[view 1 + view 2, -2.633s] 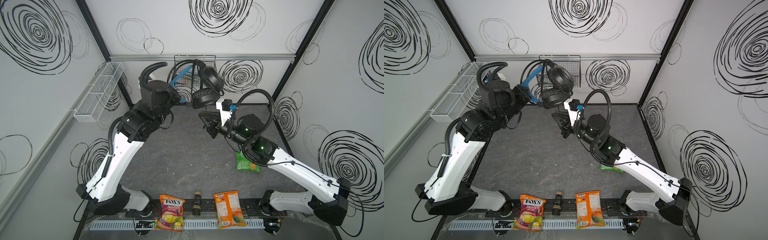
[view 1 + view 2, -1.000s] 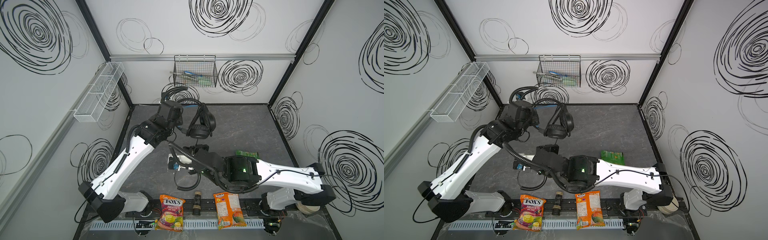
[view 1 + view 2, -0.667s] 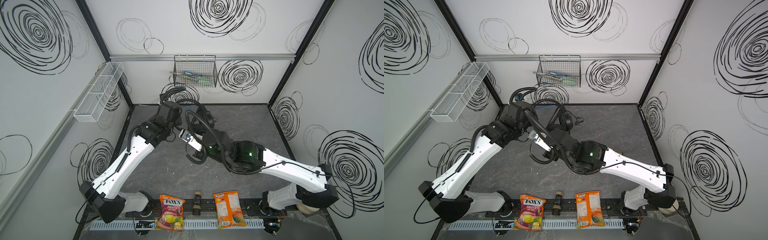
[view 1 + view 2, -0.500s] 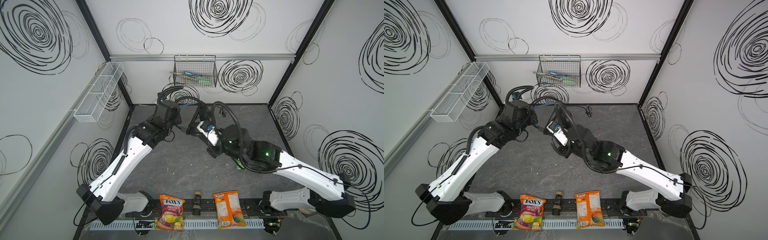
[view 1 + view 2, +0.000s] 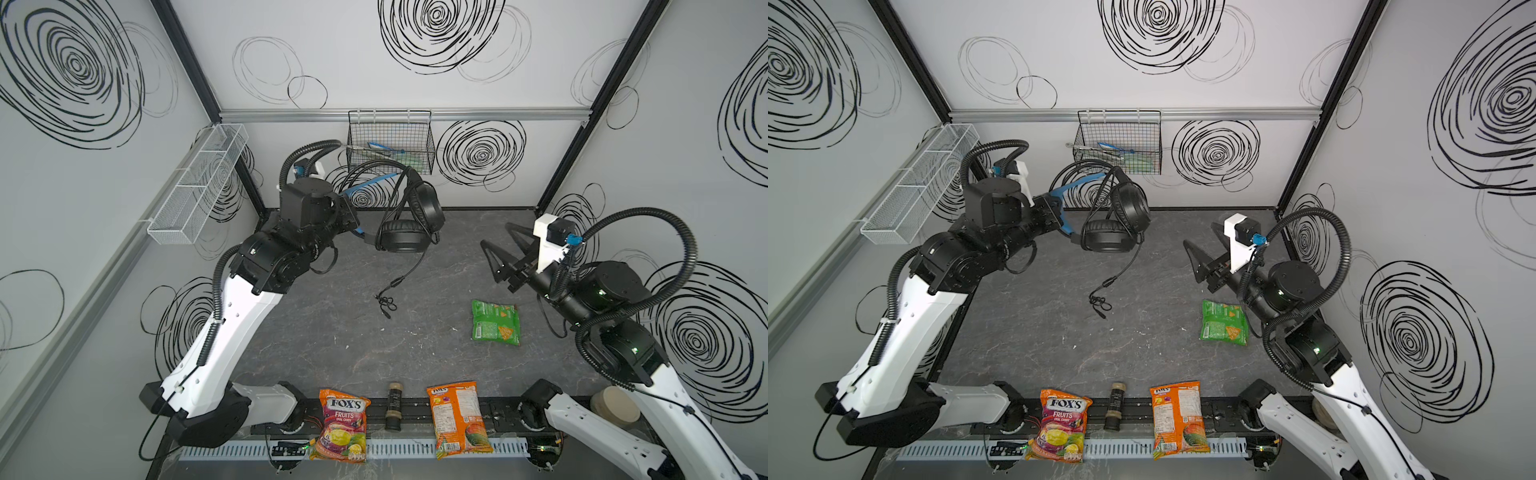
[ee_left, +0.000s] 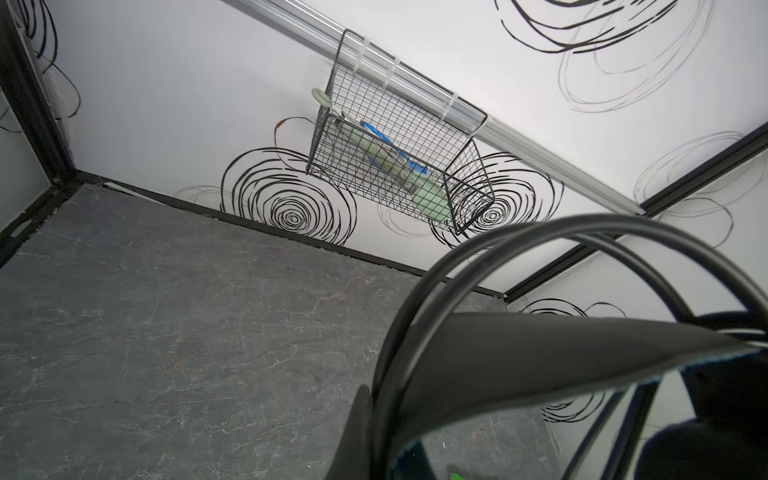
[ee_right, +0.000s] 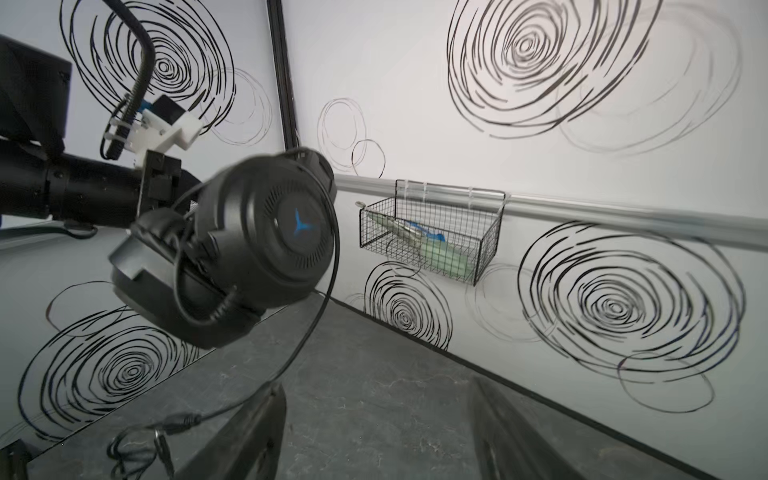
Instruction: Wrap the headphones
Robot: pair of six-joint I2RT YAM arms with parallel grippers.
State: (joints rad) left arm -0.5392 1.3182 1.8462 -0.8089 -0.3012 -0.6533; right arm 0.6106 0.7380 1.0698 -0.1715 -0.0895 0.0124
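- Left gripper (image 5: 353,216), clamped on the blue strap (image 5: 368,188) of the headphones (image 5: 401,237), holds them above the table (image 5: 332,332) so the cable (image 5: 409,272) hangs free.
- Right gripper (image 5: 505,249), jaws apart and empty, stands well clear, probably ready to take the cable.

The headphones (image 7: 270,241) are seen in matt black plastic, with smooth, leather-like padding. The bench (image 5: 332,345) is finished in dull, veined grey stone. The basket (image 5: 390,141) is formed of thin black metal wire. The green packet (image 5: 494,322) is glossy.
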